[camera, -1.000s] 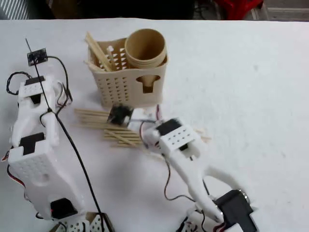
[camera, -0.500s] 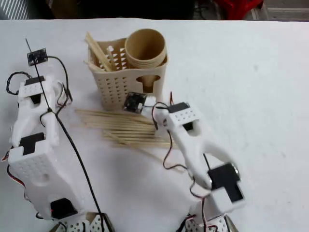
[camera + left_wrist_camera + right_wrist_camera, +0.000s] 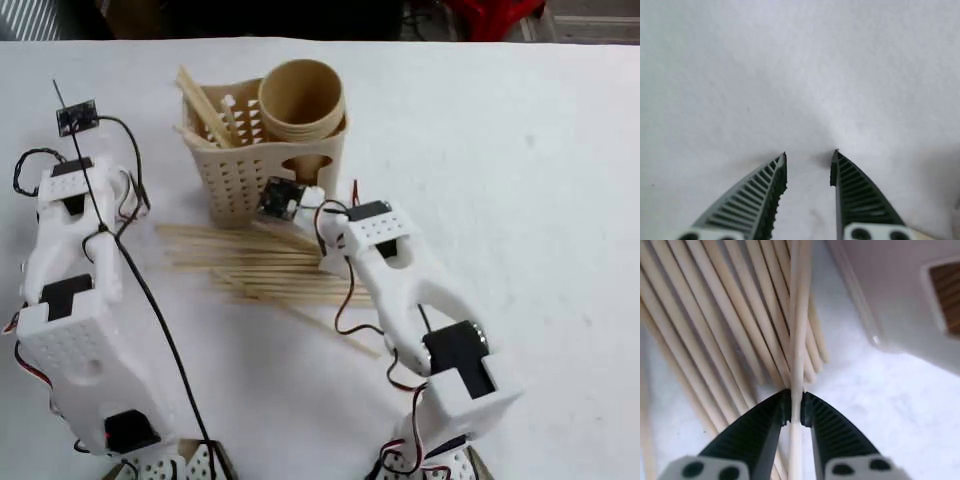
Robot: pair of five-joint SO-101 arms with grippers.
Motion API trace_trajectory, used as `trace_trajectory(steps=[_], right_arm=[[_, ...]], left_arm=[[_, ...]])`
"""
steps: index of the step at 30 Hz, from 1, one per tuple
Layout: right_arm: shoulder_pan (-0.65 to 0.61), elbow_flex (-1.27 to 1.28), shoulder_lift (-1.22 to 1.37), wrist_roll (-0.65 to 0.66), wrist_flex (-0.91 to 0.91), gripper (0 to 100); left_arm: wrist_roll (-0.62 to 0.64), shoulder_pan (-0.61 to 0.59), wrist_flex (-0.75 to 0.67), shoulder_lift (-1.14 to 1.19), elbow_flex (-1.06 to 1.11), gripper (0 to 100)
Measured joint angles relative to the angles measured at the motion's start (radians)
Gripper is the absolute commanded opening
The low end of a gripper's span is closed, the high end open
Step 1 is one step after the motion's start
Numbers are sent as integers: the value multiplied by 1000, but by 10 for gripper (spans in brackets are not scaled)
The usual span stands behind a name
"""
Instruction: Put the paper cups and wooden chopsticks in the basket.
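Observation:
A cream perforated basket (image 3: 265, 175) stands at the back of the table with stacked paper cups (image 3: 303, 98) and a few wooden chopsticks (image 3: 205, 108) inside. A loose pile of chopsticks (image 3: 250, 268) lies just in front of it. My right arm (image 3: 375, 240) sits over the pile's right end, close to the basket's front. In the right wrist view my right gripper (image 3: 795, 407) is shut on a single chopstick (image 3: 798, 330), held above the others (image 3: 725, 320), with the basket wall (image 3: 900, 295) beside it. My left gripper (image 3: 808, 167) is open over bare table.
The left arm (image 3: 70, 260) and its black cable (image 3: 150, 300) take up the table's left side. A white cloth (image 3: 520, 180) covers the table, with free room to the right of the basket and right arm.
My right arm has swung from low over the middle of the pile toward the basket's front, uncovering more of the chopsticks. The left arm has not moved.

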Motion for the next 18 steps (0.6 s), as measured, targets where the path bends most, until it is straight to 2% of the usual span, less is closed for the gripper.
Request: trace_trajectory(steps=[11,18], right_arm=[[-11,3,-244,-86,143,17],[-130,84,-322,-91,190,17]], left_arm=[[0,0,0,0,0,158],[0,0,0,0,0,158]])
